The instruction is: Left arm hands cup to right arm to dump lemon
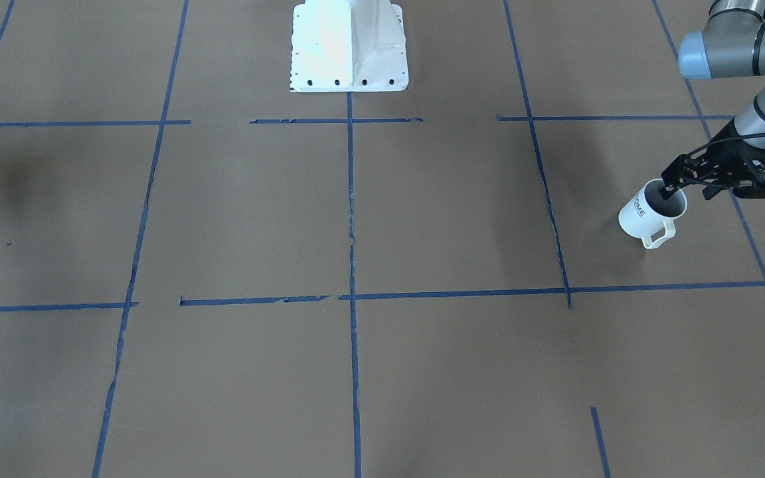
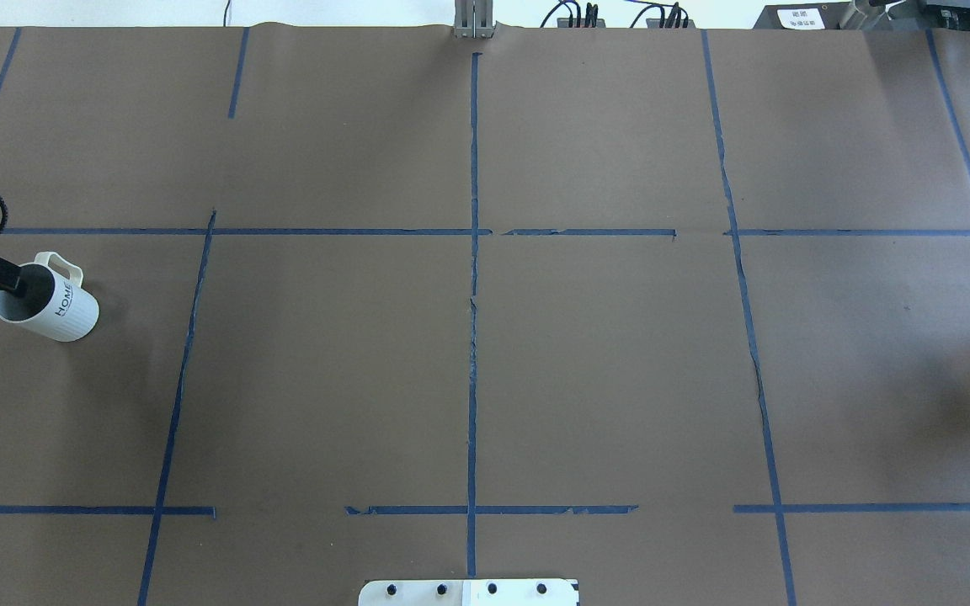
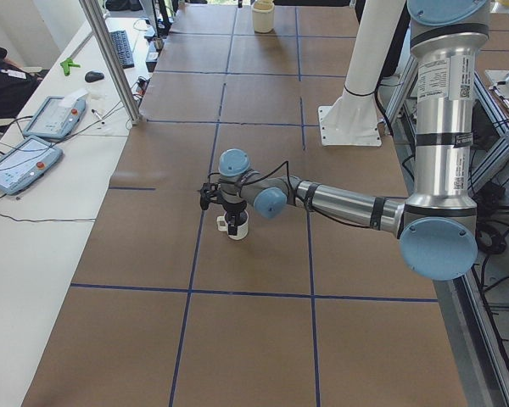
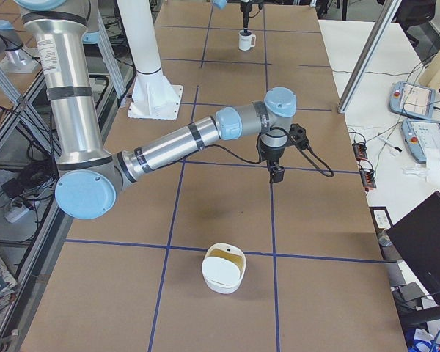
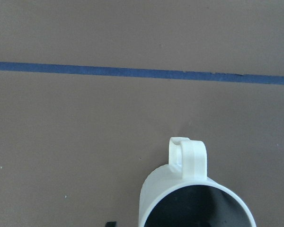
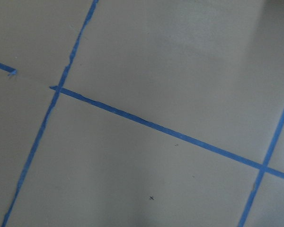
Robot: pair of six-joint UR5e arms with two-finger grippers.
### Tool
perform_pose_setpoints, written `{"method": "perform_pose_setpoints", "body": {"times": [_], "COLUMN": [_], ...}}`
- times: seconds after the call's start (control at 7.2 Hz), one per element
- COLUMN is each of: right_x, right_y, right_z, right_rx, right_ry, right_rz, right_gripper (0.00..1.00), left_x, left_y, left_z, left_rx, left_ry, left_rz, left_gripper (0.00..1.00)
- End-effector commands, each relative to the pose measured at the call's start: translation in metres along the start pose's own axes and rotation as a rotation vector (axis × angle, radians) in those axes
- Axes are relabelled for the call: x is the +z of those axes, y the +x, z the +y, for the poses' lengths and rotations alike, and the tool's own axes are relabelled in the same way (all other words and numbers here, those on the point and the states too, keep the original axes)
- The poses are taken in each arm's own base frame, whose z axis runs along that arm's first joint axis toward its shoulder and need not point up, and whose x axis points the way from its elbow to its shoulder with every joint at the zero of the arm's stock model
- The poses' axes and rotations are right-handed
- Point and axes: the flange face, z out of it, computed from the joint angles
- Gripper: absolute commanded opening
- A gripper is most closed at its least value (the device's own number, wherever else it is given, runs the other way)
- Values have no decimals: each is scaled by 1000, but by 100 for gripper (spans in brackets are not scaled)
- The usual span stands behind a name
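The white ribbed "HOME" cup (image 1: 645, 219) stands on the brown table at my far left; it also shows in the overhead view (image 2: 55, 307) and the left wrist view (image 5: 189, 189), handle away from the camera. My left gripper (image 1: 688, 194) is down at its rim and looks open, with one finger (image 2: 5, 276) inside the cup and the other outside the wall. No lemon shows; the cup's inside is dark. My right gripper (image 4: 276, 174) hangs above bare table at the far right; I cannot tell whether it is open or shut.
The white robot base (image 1: 349, 46) stands at the table's near-robot edge. A white container (image 4: 224, 268) sits on the table's right end. Blue tape lines cross the brown surface. A side table with control tablets (image 3: 21, 161) runs along the far side.
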Motion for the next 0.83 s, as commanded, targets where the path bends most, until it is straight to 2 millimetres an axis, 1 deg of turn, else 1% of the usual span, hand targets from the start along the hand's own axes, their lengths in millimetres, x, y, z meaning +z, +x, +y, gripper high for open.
{"method": "perform_pose_setpoints", "body": {"times": [0.0, 0.14, 0.28, 0.42, 0.56, 0.69], "right_x": [-4, -5, 0, 4, 17, 25], "right_y": [51, 63, 75, 82, 91, 94], "right_z": [47, 63, 80, 95, 116, 134], "right_rx": [41, 52, 60, 86, 142, 167], "right_ry": [-5, -7, -18, -29, -62, -79], "right_rz": [15, 17, 18, 16, 12, 9], "right_gripper": [100, 100, 100, 100, 100, 100], "left_x": [-47, -73, -98, -108, -106, -105], "left_y": [-93, -134, -160, -179, -188, -188], "left_z": [7, 14, 22, 33, 44, 45], "left_rx": [126, 118, 97, 90, 77, 77], "left_ry": [-52, -69, -73, -78, -81, -81], "left_rz": [-49, -37, -40, -41, -40, -35], "left_gripper": [100, 100, 100, 100, 100, 100]}}
